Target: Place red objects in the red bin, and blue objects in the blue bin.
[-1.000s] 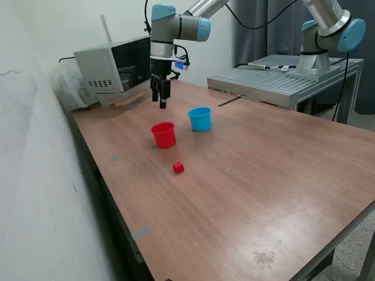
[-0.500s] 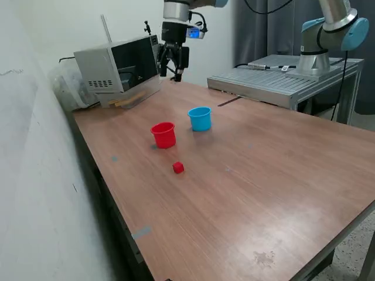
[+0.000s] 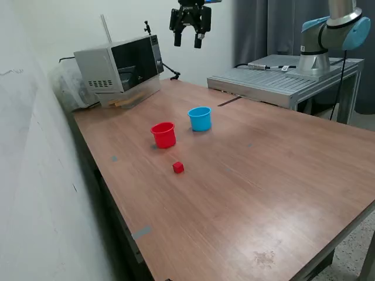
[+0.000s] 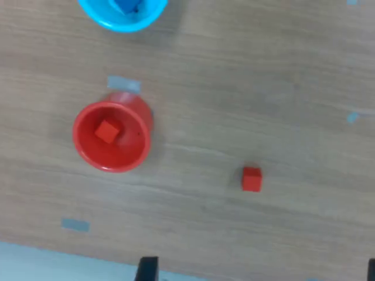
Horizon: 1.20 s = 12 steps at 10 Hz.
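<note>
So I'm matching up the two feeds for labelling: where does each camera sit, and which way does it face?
Exterior view: off the arm, above a table corner, looking down across it; shows the raised gripper, open, and a second arm's base.
Wrist view: on the wrist, high up, looking straight down at the table; only dark fingertips show at the edge.
Shared: red cup, blue cup, loose red cube. Only the wrist view shows the cube in the red cup.
</note>
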Each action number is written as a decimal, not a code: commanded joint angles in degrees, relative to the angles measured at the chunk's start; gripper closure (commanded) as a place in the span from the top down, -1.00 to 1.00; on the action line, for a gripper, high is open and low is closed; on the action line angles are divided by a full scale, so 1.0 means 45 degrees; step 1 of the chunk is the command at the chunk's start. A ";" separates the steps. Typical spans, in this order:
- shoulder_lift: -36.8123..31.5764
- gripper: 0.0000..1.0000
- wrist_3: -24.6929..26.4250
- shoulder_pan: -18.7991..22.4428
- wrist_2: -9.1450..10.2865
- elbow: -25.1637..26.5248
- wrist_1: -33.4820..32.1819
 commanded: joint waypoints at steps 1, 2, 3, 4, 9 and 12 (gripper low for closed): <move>-0.0454 1.00 0.0853 0.0499 -0.0003 0.0012 0.0594; -0.0395 1.00 0.1091 0.0964 0.0017 -0.0143 0.0613; -0.0143 1.00 0.1210 0.1413 0.0017 -0.0415 0.0614; 0.0323 1.00 0.1520 0.1804 0.0017 -0.0766 0.0594; 0.3291 1.00 0.1777 0.2121 -0.0022 -0.1531 -0.0749; 0.5030 1.00 0.1758 0.1848 -0.0042 -0.2250 -0.1747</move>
